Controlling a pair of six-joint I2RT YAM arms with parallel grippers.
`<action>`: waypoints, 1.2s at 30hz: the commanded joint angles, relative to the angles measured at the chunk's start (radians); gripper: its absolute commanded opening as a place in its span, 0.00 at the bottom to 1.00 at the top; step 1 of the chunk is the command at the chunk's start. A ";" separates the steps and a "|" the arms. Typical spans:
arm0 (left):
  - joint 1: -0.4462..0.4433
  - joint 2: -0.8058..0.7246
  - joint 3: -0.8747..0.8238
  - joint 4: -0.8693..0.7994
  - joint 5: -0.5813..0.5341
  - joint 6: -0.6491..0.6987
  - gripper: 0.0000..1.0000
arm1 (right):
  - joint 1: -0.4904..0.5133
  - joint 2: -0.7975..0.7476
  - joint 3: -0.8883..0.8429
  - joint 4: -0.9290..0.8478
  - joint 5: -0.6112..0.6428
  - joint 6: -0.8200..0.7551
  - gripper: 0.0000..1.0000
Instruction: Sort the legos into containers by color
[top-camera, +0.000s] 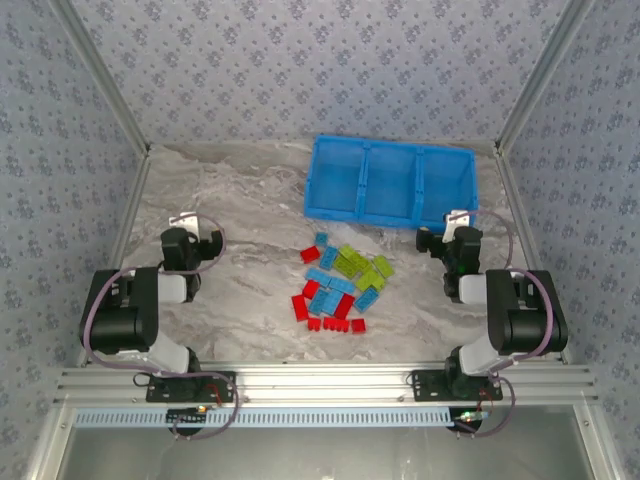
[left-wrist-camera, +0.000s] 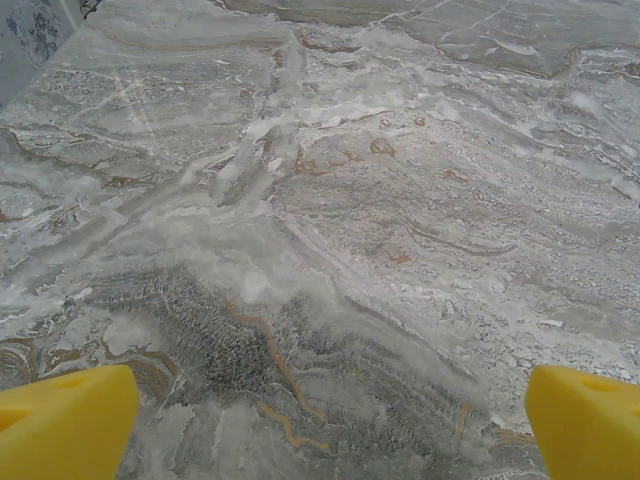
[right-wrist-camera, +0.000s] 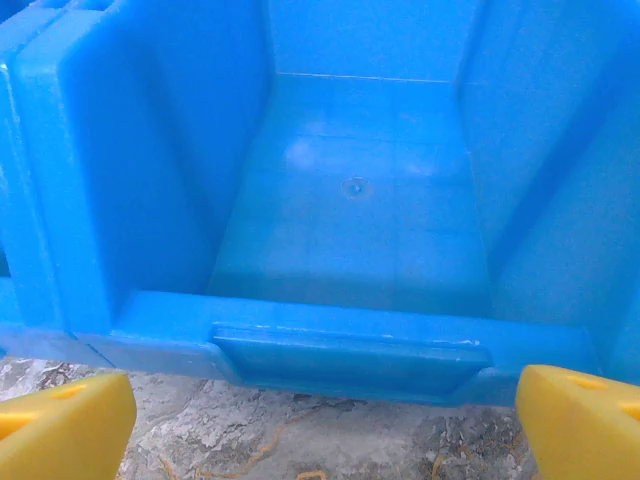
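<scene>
The legos lie in a loose pile at mid-table: red bricks (top-camera: 300, 307), light blue bricks (top-camera: 328, 296) and yellow-green bricks (top-camera: 352, 263). The bright blue tray (top-camera: 392, 150) stands behind the pile, and its three compartments look empty. My left gripper (top-camera: 187, 224) rests left of the pile, open over bare marble (left-wrist-camera: 330, 425), its yellow fingertips (left-wrist-camera: 65, 425) wide apart. My right gripper (top-camera: 458, 222) sits at the tray's near right corner, open (right-wrist-camera: 325, 425). It faces the empty right compartment (right-wrist-camera: 350, 200), with nothing between its fingertips (right-wrist-camera: 580, 425).
The marble tabletop (top-camera: 240, 200) is walled by patterned panels on three sides. Aluminium posts (top-camera: 105, 90) run along the left and right edges. Open marble lies between the left gripper and the pile. The tray's near rim and handle lip (right-wrist-camera: 340, 355) are just ahead of the right fingers.
</scene>
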 joint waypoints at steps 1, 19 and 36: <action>-0.008 -0.007 0.021 0.024 0.001 0.011 0.99 | -0.006 0.002 0.019 0.002 -0.011 -0.015 1.00; -0.011 -0.008 0.019 0.025 -0.004 0.014 0.99 | 0.018 -0.162 0.060 -0.218 0.097 0.013 1.00; -0.457 -0.693 0.170 -0.656 0.000 0.044 0.99 | 0.390 -0.459 0.418 -1.431 -0.091 0.568 0.97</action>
